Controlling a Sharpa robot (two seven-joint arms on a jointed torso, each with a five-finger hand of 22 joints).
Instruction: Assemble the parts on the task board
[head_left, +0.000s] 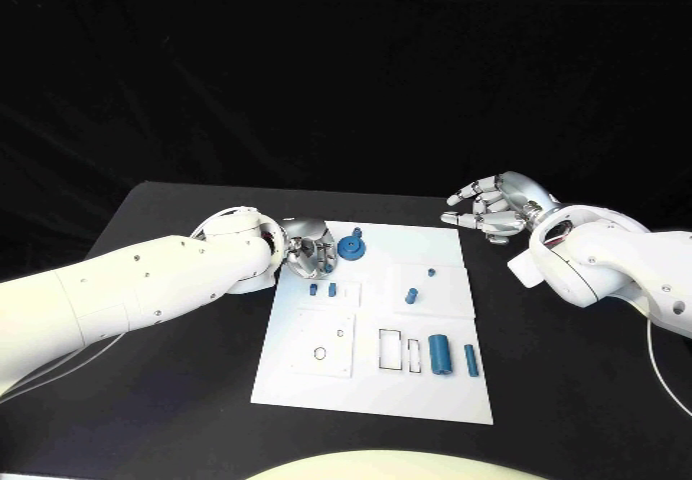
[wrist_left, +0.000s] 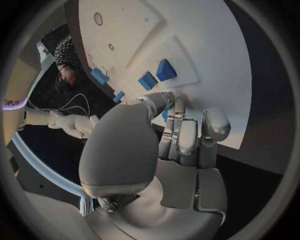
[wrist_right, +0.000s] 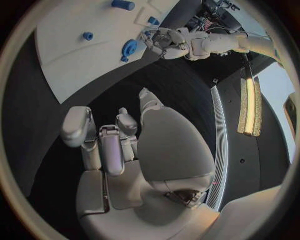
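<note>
The white task board (head_left: 372, 390) lies in the middle of the black table. At its far left corner sits a blue round part (head_left: 352, 247), also seen as the blue round part (wrist_right: 130, 47) in the right wrist view. My left hand (head_left: 304, 250) is at that part's left side, thumb and fingers curled in on a separate small blue peg; a sliver of the peg shows between them. Two small blue pegs (head_left: 322, 289) stand just nearer me. My right hand (head_left: 498, 207) hovers off the board's far right corner, fingers apart and holding nothing.
More blue parts are on the board: a peg (head_left: 431, 271), another peg (head_left: 411, 295), a thick cylinder (head_left: 440, 352) and a thin one (head_left: 472, 360) by rectangular cut-outs (head_left: 392, 346). An oval hole (head_left: 317, 352) lies at the near left. Bare black table (head_left: 577, 400) flanks the board.
</note>
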